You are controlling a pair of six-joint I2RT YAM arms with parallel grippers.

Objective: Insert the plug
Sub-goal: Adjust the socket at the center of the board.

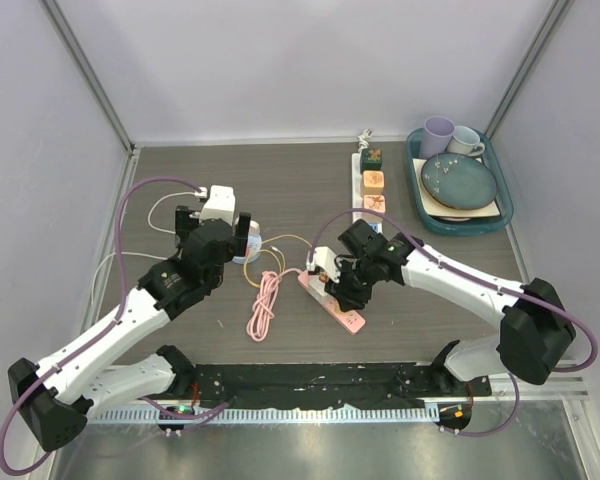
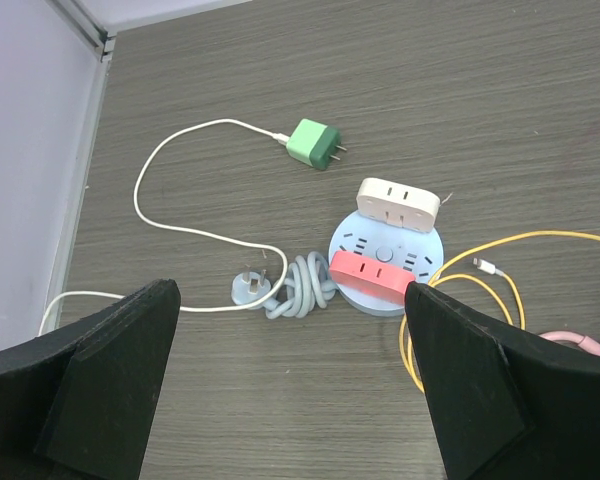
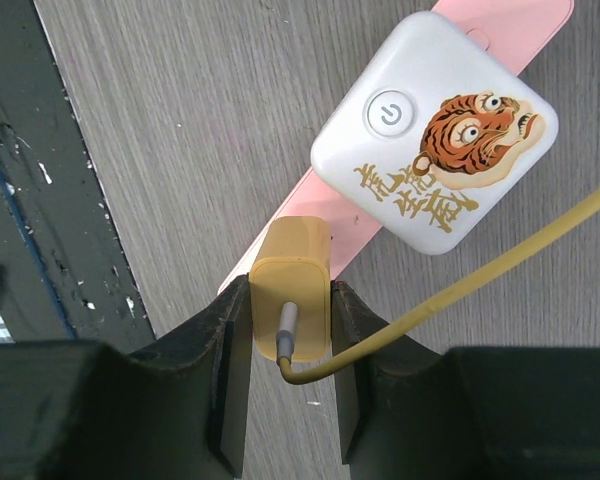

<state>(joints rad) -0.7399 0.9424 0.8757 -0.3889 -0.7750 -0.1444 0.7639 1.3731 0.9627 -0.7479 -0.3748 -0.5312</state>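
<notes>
The right claw (image 3: 291, 300) pinches the yellow plug (image 3: 291, 265) by its sides, over one end of the pink power strip (image 3: 325, 210), just beside the tiger-printed adapter (image 3: 435, 130). The left claw (image 2: 290, 300) hangs spread, holding nothing. Grasp and line-up look done. I cannot tell whether the prongs are seated, so pressing home and release likely remain.

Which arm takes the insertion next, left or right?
Right. Its claw is shut on the yellow plug, right over the pink power strip beside the tiger adapter. The left claw is open and empty above the round blue hub, away from that strip.
</notes>
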